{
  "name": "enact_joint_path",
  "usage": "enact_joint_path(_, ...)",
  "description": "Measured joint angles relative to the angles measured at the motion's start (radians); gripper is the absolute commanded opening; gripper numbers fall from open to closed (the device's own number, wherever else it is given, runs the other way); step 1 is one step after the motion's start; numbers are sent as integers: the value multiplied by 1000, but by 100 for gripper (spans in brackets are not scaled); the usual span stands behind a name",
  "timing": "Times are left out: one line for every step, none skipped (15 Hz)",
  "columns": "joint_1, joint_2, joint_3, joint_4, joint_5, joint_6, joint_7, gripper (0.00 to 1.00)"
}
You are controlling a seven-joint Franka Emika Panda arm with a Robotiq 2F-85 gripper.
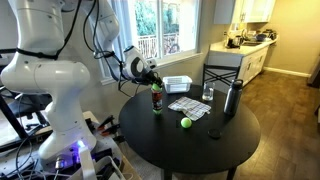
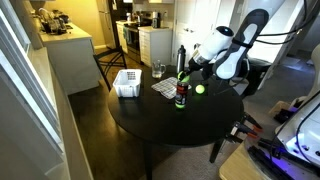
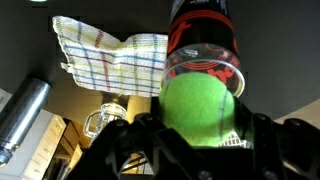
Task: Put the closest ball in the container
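Gripper [image 3: 200,128] clenched on green ball [image 3: 198,105], lower centre of frame, at open mouth of can [image 3: 200,35]; contents unclear.

Window [image 1: 168,25] daylight glares white, the black table [image 1: 165,147] reads dark, and the wrist view is softly blurred.

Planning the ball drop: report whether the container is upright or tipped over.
Upright: in both exterior views the container stands on its base on the table, its long axis vertical.
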Motion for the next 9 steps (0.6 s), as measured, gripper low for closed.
enact_joint_path(-8,0,14,0,0,0,0,42)
enact_joint_path(-16,0,28,0,0,0,0,86)
enact_joint_path(-24,0,39,1,0,0,0,93)
enact_joint_path(-27,0,45,1,0,0,0,96)
enact_joint_path(-30,0,48,1,0,0,0,99)
enact_joint_path(-34,0,50,1,0,0,0,100)
enact_joint_path(-38,0,52,1,0,0,0,100)
enact_joint_path(-42,0,53,1,0,0,0,100)
enact_joint_path(-45,0,53,1,0,0,0,100)
